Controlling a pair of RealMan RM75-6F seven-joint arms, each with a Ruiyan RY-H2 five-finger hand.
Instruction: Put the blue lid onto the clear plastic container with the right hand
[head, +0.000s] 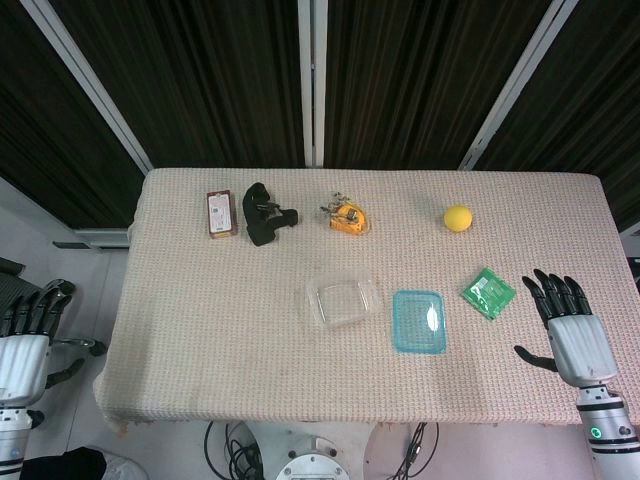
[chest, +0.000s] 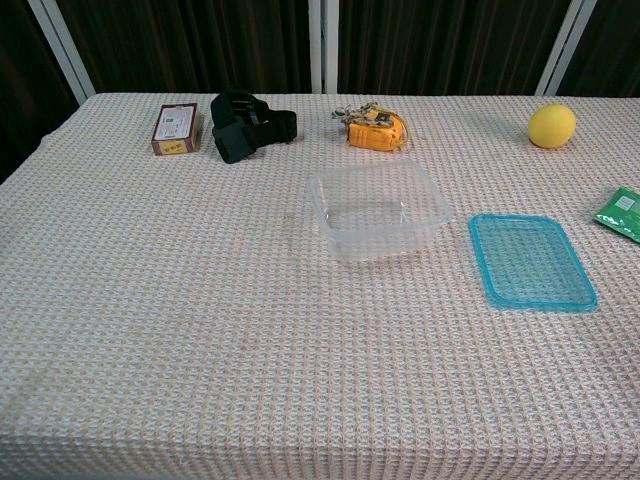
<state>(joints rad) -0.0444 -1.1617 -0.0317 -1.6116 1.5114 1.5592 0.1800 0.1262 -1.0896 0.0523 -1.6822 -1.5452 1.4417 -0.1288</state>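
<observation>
The blue lid (head: 418, 321) (chest: 531, 261) lies flat on the tablecloth just right of the clear plastic container (head: 342, 298) (chest: 379, 209), which stands upright and empty near the table's middle. My right hand (head: 568, 318) hovers open over the table's right front corner, fingers spread and pointing away, well to the right of the lid. My left hand (head: 32, 326) hangs open off the table's left edge, holding nothing. Neither hand shows in the chest view.
A green packet (head: 488, 293) (chest: 624, 212) lies between the lid and my right hand. At the back sit a yellow ball (head: 458, 218) (chest: 552, 126), an orange object (head: 347, 216) (chest: 375, 128), a black strap (head: 263, 213) (chest: 246, 124) and a brown box (head: 221, 213) (chest: 177, 128).
</observation>
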